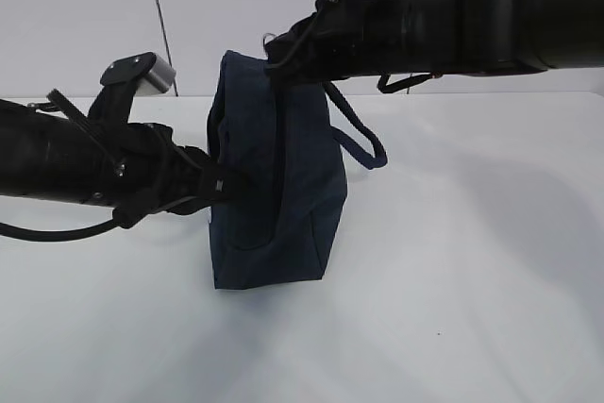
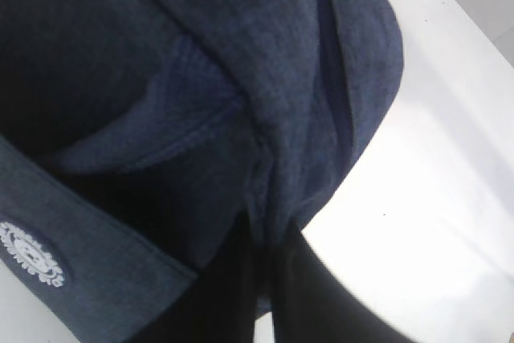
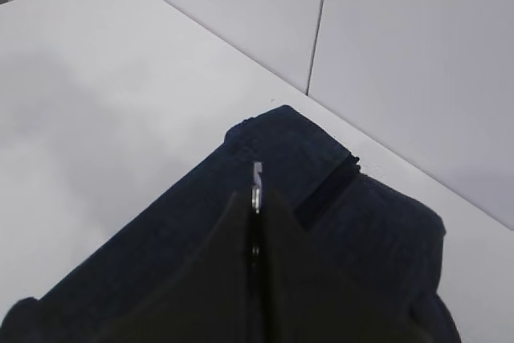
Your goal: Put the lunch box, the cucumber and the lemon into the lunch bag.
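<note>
The dark navy lunch bag (image 1: 274, 195) stands upright on the white table. My left gripper (image 1: 225, 186) is at its left side, shut on a fold of the bag's fabric (image 2: 277, 158); the pinch shows in the left wrist view, left gripper (image 2: 269, 226), beside the white round emblem (image 2: 30, 253). My right gripper (image 1: 276, 52) is at the bag's top far end, shut on the silver zipper pull (image 3: 257, 176), which sticks out between the tips of the right gripper (image 3: 257, 198). The lunch box, the cucumber and the lemon are out of view.
A strap handle (image 1: 363, 143) hangs off the bag's right side. The white table (image 1: 472, 261) spreads to the front and right, and a pale panelled wall (image 1: 75, 16) stands close behind the bag.
</note>
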Robot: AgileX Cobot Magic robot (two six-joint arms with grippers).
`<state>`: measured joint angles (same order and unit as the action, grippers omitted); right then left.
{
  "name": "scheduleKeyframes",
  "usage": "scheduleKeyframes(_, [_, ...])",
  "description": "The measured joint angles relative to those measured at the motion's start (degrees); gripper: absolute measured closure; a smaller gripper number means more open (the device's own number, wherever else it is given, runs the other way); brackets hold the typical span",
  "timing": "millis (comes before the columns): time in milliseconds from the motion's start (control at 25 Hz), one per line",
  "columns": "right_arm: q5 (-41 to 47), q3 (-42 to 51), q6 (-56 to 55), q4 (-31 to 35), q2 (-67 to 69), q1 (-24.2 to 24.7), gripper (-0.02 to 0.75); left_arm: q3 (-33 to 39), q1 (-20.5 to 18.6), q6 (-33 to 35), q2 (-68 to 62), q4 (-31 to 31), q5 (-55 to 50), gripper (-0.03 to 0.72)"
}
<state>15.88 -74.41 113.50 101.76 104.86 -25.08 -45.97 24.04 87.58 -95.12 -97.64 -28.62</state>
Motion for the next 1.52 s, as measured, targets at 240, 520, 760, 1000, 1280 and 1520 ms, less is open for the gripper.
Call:
scheduleKeyframes(240, [-0.91, -2.72, 0.00, 0.13, 2.45, 0.00, 0.730, 0.00, 0.00, 0.00, 0.00, 0.13, 0.04, 0.693])
scheduleKeyframes(520, [-1.54, -5.99, 0.05, 0.37, 4.88, 0.33, 0.730, 0.00, 0.00, 0.00, 0.00, 0.24, 0.04, 0.693])
scheduleKeyframes(760, [-2.13, -8.68, -0.05, 0.37, 6.90, 0.32, 0.730, 0.00, 0.00, 0.00, 0.00, 0.24, 0.13, 0.693])
scheduleKeyframes(1000, [-2.71, -9.93, -0.77, 0.37, 7.94, 1.40, 0.730, 0.00, 0.00, 0.00, 0.00, 0.24, 0.13, 0.693])
scheduleKeyframes(1280, [-2.71, -11.22, -1.98, 0.49, 9.48, 2.38, 0.730, 0.00, 0.00, 0.00, 0.00, 0.24, 0.13, 0.693])
scheduleKeyframes(1520, [-2.51, -14.18, -2.74, 0.49, 11.39, 2.38, 0.730, 0.00, 0.00, 0.00, 0.00, 0.24, 0.13, 0.693])
